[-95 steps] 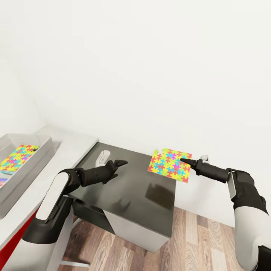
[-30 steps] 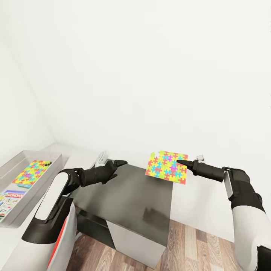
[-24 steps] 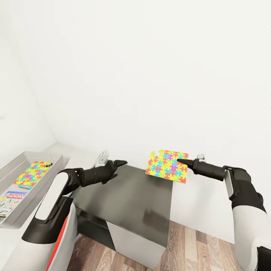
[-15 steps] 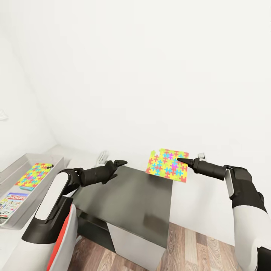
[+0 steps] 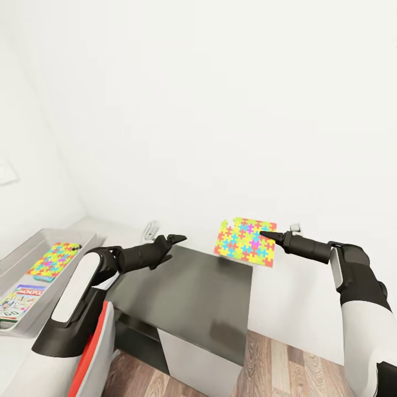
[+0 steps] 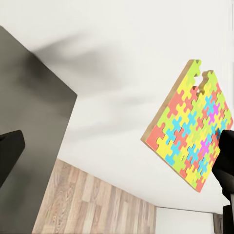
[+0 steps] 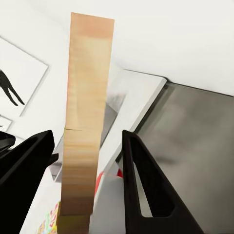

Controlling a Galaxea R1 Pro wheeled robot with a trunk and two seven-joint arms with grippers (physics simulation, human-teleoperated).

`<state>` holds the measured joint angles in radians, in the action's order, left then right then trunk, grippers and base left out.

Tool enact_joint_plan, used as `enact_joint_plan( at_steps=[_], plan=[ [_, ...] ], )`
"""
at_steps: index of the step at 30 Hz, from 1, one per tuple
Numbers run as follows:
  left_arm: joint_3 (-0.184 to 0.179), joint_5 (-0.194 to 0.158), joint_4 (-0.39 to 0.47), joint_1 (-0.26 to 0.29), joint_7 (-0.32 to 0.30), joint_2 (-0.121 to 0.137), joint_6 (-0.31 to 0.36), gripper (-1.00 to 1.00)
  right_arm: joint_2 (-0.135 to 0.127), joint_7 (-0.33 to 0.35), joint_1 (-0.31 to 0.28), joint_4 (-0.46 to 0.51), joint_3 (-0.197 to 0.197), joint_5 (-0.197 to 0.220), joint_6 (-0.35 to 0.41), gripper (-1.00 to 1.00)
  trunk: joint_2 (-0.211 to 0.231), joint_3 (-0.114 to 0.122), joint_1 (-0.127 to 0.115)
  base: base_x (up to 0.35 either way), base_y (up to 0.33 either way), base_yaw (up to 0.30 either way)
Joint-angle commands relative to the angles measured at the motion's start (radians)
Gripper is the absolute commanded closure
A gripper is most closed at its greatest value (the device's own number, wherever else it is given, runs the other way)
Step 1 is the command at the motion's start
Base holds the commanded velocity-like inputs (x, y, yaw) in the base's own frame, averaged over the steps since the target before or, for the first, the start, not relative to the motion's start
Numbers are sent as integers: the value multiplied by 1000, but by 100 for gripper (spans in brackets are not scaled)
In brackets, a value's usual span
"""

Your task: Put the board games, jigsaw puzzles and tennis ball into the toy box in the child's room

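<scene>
Head view: we are looking down over both arms toward a plain white wall. The right gripper (image 5: 263, 235) is pinching a jigsaw puzzle (image 5: 245, 241) by its right edge, holding it up in the air, tilted, above the far right corner of a dark grey cabinet top (image 5: 193, 292). The left gripper (image 5: 177, 239) is reaching out over the cabinet's far left corner, carrying nothing; its fingers are wide open. At far left a grey toy box (image 5: 82, 238) is sitting on a white table (image 5: 113, 231), well apart from the held puzzle. Inside it a second jigsaw puzzle (image 5: 54, 259) and a board game (image 5: 16, 301) are lying flat, side by side. Wood-plank floor (image 5: 286, 369) is showing below the cabinet.

Left wrist view: we are seeing the held puzzle (image 6: 191, 130) in mid-air against the white wall, its wooden edge showing, with the dark cabinet top (image 6: 29, 117) and the plank floor (image 6: 97, 207) beneath.

Right wrist view: we are looking along two black fingers (image 7: 141, 185) straddling the puzzle's tan edge (image 7: 85, 112). Beyond, the cabinet top (image 7: 190, 131) is meeting the white table (image 7: 136, 105).
</scene>
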<state>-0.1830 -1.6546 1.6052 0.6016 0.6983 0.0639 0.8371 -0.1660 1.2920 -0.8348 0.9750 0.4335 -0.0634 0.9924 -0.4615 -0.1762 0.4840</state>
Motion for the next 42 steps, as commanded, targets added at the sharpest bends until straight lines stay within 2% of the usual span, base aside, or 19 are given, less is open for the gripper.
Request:
enact_joint_plan(
  at_steps=[1, 9, 25, 36, 42],
  plan=[
    [-1, -10, 1, 1, 10, 1, -1, -100, 0, 7, -1, 0, 2, -7, 8, 100, 5, 3, -3, 0, 0, 61],
    [-1, -10, 1, 1, 10, 1, -1, -100, 0, 7, -1, 1, 2, -7, 8, 100, 61, 41, -34, 0, 0, 62],
    [0, -10, 1, 1, 9, 1, -1, -100, 0, 7, -1, 3, 3, -6, 8, 100, 61, 56, -34, 0, 0, 23],
    [2, -10, 2, -2, 6, 1, -2, -100, 0, 6, -1, 4, 2, -11, 8, 100, 61, 66, -34, 0, 0, 170],
    [2, -10, 2, -2, 6, 1, -3, -100, 0, 6, -1, 4, 1, -28, 8, 100, 61, 73, -34, 0, 0, 197]
  ],
)
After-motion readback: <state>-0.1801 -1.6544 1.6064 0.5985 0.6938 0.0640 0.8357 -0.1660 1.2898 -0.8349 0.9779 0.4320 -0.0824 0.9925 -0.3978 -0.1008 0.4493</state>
